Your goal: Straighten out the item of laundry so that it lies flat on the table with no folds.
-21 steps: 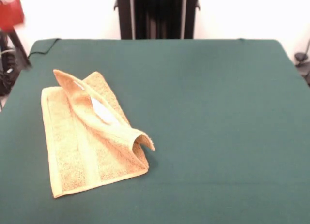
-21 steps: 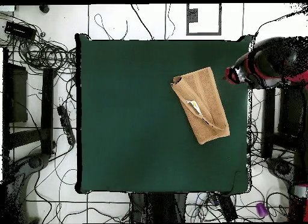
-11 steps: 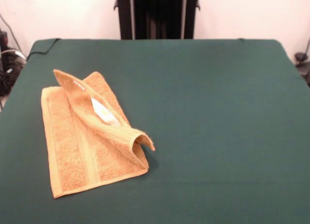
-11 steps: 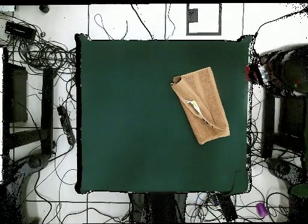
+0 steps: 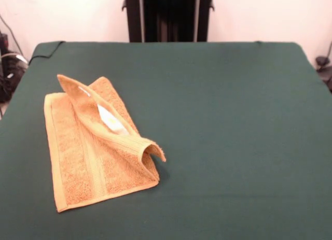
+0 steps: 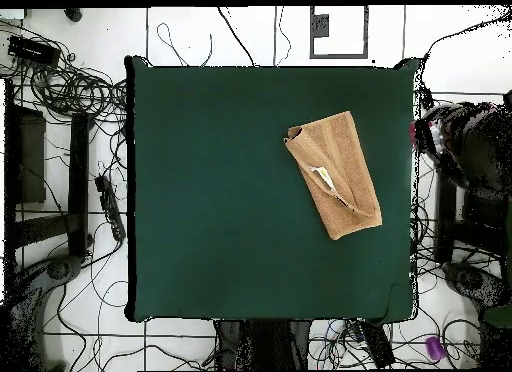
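Withdrawing the red and black arm from the table in the overhead view: a second ago reaching in past the rim on the picture's right, red parts plainly showing; half a second ago already sliding outward and lower; now lying outside that rim as a dark mass with only a sliver of red left beside the edge. Clearing out of the front view as well: vacating the upper left corner, where a blurred red shape was showing a second ago, and leaving only wall and cables there.
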Action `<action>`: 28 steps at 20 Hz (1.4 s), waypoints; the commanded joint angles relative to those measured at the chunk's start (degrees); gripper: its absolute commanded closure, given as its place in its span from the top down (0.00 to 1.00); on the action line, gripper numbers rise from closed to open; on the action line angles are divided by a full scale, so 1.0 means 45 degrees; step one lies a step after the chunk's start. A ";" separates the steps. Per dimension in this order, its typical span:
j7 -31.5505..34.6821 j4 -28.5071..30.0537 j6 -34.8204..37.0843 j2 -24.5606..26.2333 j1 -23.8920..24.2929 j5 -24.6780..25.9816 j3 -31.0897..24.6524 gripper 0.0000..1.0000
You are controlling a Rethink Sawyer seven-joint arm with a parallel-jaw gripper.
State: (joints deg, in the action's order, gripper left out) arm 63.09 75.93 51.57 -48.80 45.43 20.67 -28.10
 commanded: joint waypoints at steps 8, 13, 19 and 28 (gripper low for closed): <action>0.4818 0.2925 -0.0864 0.1303 -0.2059 -0.1624 0.1717 1.00; 0.5099 0.3312 -0.1556 0.1406 -0.2538 -0.2335 0.2104 1.00; 0.4869 0.3909 -0.1781 0.1185 -0.2805 -0.2603 0.2302 1.00; 0.5187 0.5130 -0.3315 0.1160 -0.3240 -0.3235 0.2471 1.00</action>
State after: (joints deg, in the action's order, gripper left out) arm 70.18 86.37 41.76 -46.57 34.39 9.34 -17.18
